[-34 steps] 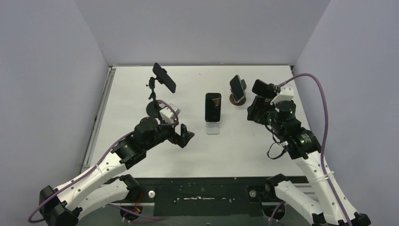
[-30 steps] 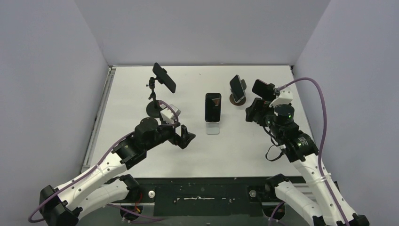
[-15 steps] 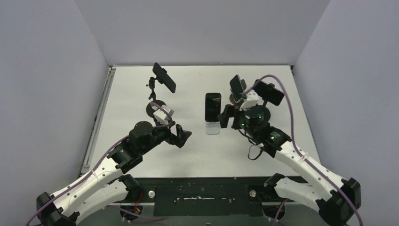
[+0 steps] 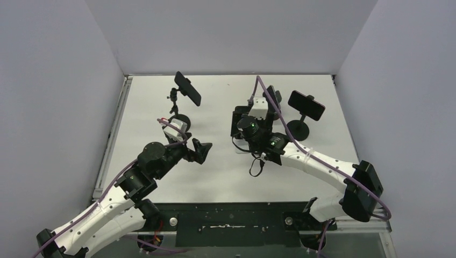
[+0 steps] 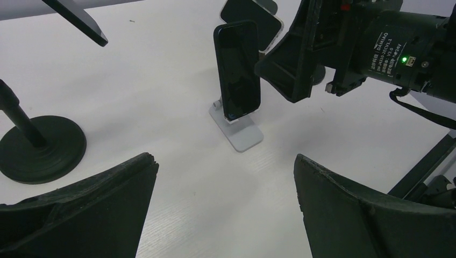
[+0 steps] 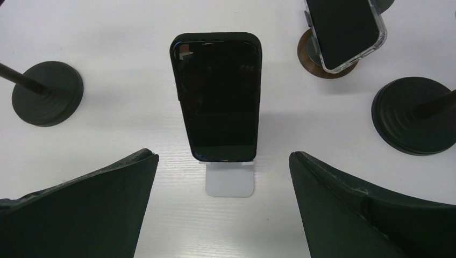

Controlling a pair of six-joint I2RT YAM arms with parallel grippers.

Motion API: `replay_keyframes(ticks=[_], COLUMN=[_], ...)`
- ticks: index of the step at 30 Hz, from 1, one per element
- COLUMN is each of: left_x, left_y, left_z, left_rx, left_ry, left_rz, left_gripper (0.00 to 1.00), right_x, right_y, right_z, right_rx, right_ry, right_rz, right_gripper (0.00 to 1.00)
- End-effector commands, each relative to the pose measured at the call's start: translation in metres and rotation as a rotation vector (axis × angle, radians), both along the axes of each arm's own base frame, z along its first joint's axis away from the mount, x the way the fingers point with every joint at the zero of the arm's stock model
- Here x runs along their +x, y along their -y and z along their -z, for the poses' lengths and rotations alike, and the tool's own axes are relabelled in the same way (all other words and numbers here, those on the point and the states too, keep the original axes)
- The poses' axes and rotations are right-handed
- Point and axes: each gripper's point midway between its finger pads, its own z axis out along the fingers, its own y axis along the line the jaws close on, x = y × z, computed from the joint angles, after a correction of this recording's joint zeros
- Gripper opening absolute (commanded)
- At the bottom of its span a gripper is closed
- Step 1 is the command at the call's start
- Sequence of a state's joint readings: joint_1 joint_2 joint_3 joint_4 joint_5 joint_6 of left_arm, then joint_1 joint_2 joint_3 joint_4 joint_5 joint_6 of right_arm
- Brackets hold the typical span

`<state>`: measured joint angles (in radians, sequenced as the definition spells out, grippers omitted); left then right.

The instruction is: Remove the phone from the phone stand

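A black phone (image 6: pixel 218 97) leans upright on a small white stand (image 6: pixel 229 180) at mid-table. It also shows in the left wrist view (image 5: pixel 237 70) on its stand (image 5: pixel 239 134). My right gripper (image 6: pixel 223 157) is open, hanging just in front of and above this phone, with a finger on either side and not touching it. In the top view the right gripper (image 4: pixel 240 117) covers the phone. My left gripper (image 5: pixel 226 159) is open and empty, to the phone's near left (image 4: pixel 200 150).
A dark phone on a black tripod stand (image 4: pixel 187 88) with a round base (image 4: pixel 178 121) is at back left. A clear-cased phone (image 6: pixel 344 32) sits on a round wooden stand. Another phone on a black stand (image 4: pixel 306 105) is at back right.
My right arm has swung left from the right-hand phone stands to the centre, over the black phone. My left gripper has drawn back slightly to the left.
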<state>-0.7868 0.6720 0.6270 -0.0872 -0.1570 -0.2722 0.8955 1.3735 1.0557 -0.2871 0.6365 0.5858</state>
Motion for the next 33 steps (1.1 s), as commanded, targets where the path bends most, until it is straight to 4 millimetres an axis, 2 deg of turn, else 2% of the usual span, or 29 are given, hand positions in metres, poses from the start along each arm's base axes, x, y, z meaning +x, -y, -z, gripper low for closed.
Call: replay_keyframes(ticks=[1, 7, 12, 21, 33], left_x=[0.003, 0.001, 0.002, 0.003, 0.002], left_y=[0.000, 0.004, 0.005, 0.006, 0.008], left_z=[-0.011, -0.010, -0.008, -0.005, -0.004], left_rx=[-0.022, -0.015, -0.005, 0.009, 0.015], left_ry=[0.046, 0.041, 0.038, 0.033, 0.033], left_rz=[-0.010, 0.014, 0.019, 0.021, 0.031], left_gripper=[0.97, 0.97, 0.97, 0.97, 0.97], right_x=[0.016, 0.026, 0.030, 0.046, 0.060], right_y=[-0.011, -0.015, -0.019, -0.015, -0.017], right_z=[-0.019, -0.007, 0.000, 0.026, 0.044], right_rx=[0.071, 0.111, 0.053, 0.005, -0.021], right_ry=[0.025, -0.038, -0.061, -0.146, -0.190], right_rz=[-0.036, -0.144, -0.197, -0.196, -0.184], right_gripper=[1.00, 1.00, 1.00, 1.00, 1.00])
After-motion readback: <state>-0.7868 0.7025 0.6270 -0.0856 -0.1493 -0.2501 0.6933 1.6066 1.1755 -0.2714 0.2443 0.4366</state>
